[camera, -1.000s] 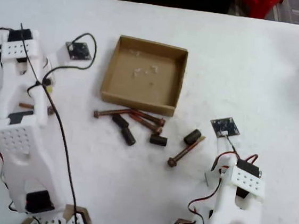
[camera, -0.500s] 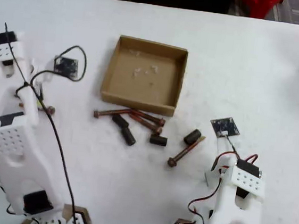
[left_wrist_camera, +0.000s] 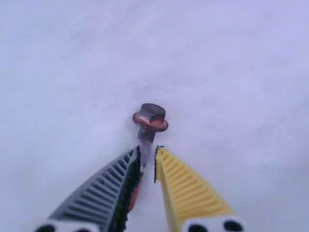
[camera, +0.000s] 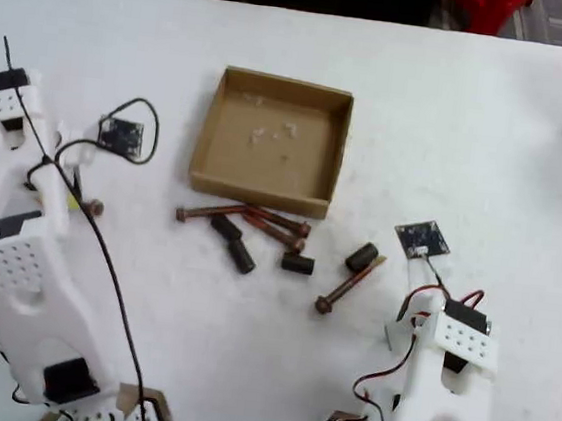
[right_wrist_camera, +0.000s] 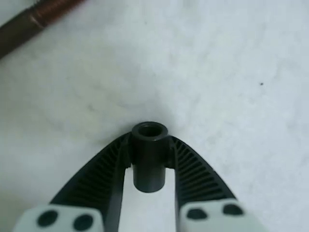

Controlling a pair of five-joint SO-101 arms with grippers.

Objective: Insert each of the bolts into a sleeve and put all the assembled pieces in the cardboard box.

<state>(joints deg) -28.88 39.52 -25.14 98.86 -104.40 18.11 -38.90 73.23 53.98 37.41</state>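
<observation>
Left tool (left_wrist_camera: 147, 151) pinching bolt (left_wrist_camera: 150, 117), head pointing outward; right tool (right_wrist_camera: 149, 141) gripping sleeve (right_wrist_camera: 149, 166), bore facing outward

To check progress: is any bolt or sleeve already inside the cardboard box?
No, the cardboard box holds a few pale scraps, while loose bolts and sleeves lie on the table beside it.

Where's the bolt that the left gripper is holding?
In the high view the bolt is far left on the table, left of the cardboard box, its shank clamped in the left gripper.
</observation>
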